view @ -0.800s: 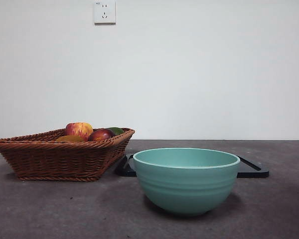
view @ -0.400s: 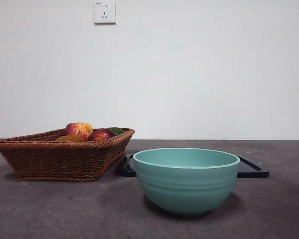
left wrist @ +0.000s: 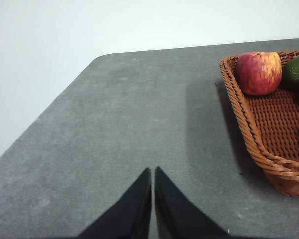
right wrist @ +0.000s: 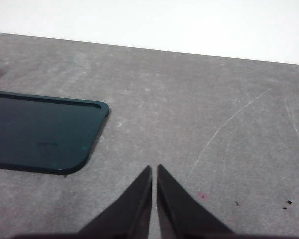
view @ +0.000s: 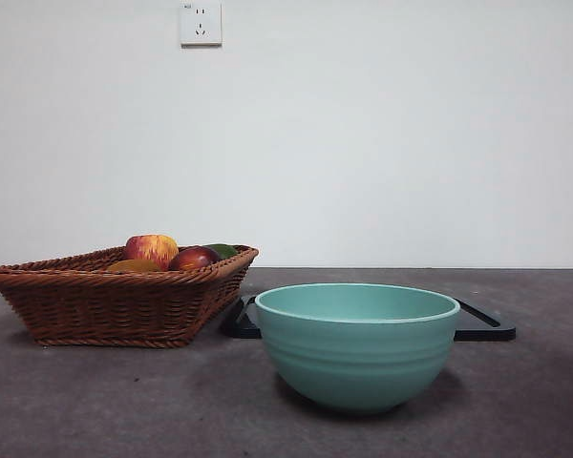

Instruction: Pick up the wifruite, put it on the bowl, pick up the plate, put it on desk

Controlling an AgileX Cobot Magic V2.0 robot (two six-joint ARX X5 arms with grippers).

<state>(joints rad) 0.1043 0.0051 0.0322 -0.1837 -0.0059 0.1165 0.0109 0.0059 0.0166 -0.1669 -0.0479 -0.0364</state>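
left claw [left wrist: 153,172]: sitting clenched, tips pressed together, gripping nothing, hanging over bare worktop [left wrist: 119,124] just beside the basket [left wrist: 261,144], outside its rim.

basket risk: it's going to have to spread wide before dropping in, or it'll just be knocking the apple [left wrist: 258,72] into the green fruit [left wrist: 297,72] next to it. The woven rim could be catching a jaw too.

fruit: apple's resting at the basket's far end, well apart from that claw. A darker red one [view: 193,258] is peeking over the rim in the front view. Honestly can't tell which one the task is wanting.

bowl [view: 356,345]: standing upright right of the basket, partly hiding the tray [view: 482,324] behind it. A fruit let go off-centre could be bouncing off the rim.

right claw [right wrist: 155,174]: also clenched and empty, waiting over bare worktop near the tray's corner, not touching it.
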